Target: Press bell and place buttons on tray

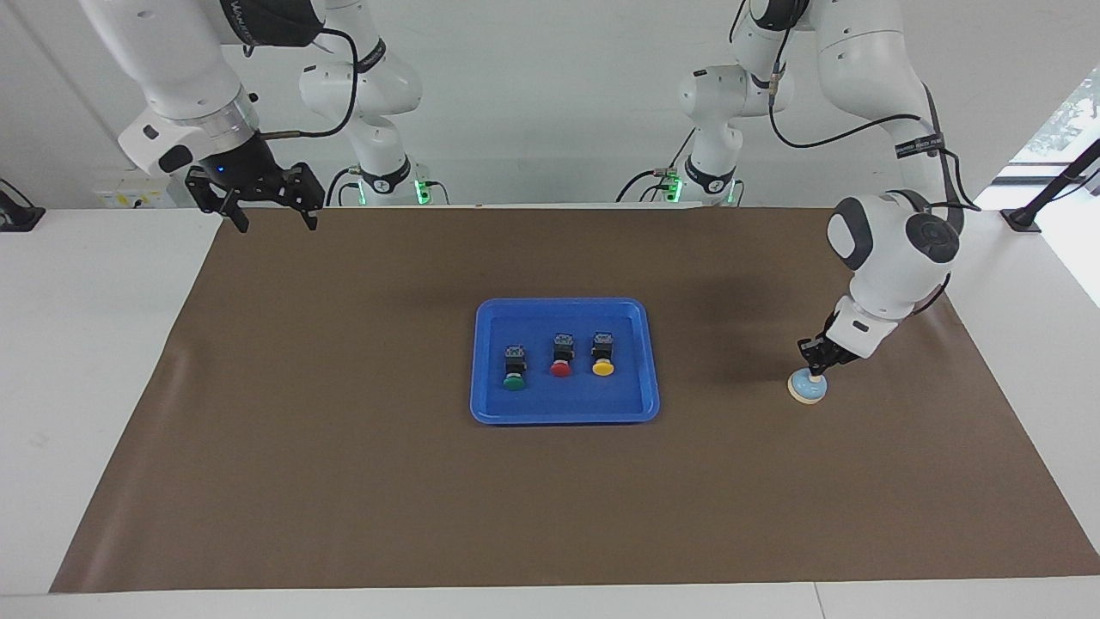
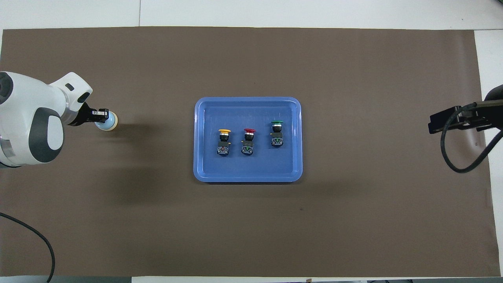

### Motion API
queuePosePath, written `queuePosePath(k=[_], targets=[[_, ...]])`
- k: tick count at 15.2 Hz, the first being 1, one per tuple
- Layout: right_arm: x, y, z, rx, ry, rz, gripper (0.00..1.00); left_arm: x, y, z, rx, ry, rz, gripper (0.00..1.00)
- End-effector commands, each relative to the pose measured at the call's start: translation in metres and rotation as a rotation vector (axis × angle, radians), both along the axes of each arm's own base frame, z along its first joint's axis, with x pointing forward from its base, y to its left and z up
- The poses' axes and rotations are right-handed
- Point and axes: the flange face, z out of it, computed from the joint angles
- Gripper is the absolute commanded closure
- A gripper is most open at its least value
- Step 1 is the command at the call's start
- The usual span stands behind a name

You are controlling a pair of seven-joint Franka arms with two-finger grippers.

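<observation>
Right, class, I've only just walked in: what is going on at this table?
The left gripper is down at the top of the small blue bell, toward the left arm's end of the brown mat. The green button, red button and yellow button already lie in a row on the blue tray in the middle. The right gripper waits, open, raised over the mat's edge at its own end.

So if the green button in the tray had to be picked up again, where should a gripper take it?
Grip the green button by its black body, coming straight down, fingers closing across the narrow sides. It lies on its side in the tray, apart from the red button, so there is room; the domed cap would probably slip.
</observation>
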Motion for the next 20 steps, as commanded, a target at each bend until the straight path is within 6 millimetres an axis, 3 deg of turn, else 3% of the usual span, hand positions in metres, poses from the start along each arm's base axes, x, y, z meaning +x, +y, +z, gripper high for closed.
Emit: queuePosePath(k=[1, 3, 6, 8, 11, 13, 20], targets=[[-0.006, -0.004, 0.002, 0.002, 0.008, 0.013, 0.0, -0.012, 0.002, 0.072, -0.004, 0.006, -0.012, 0.2], [-0.006, -0.004, 0.002, 0.004, 0.008, 0.013, 0.0, -0.03, 0.002, 0.117, -0.004, -0.035, -0.014, 0.0], [-0.006, -0.004, 0.002, 0.004, 0.008, 0.013, 0.0, -0.059, 0.001, 0.168, -0.003, -0.042, -0.015, 0.0], [-0.006, -0.005, 0.002, 0.002, 0.008, 0.011, 0.0, -0.076, -0.002, 0.19, -0.005, -0.042, -0.018, 0.0], [-0.006, -0.005, 0.002, 0.004, 0.008, 0.011, 0.0, -0.081, -0.01, 0.218, -0.005, -0.028, -0.031, 0.0], [-0.006, -0.004, 0.002, 0.002, 0.008, 0.013, 0.0, -0.072, -0.01, 0.223, -0.002, 0.02, -0.037, 0.0], [-0.006, -0.004, 0.002, 0.002, 0.008, 0.013, 0.0, -0.075, -0.014, 0.218, -0.002, 0.05, -0.047, 0.0]])
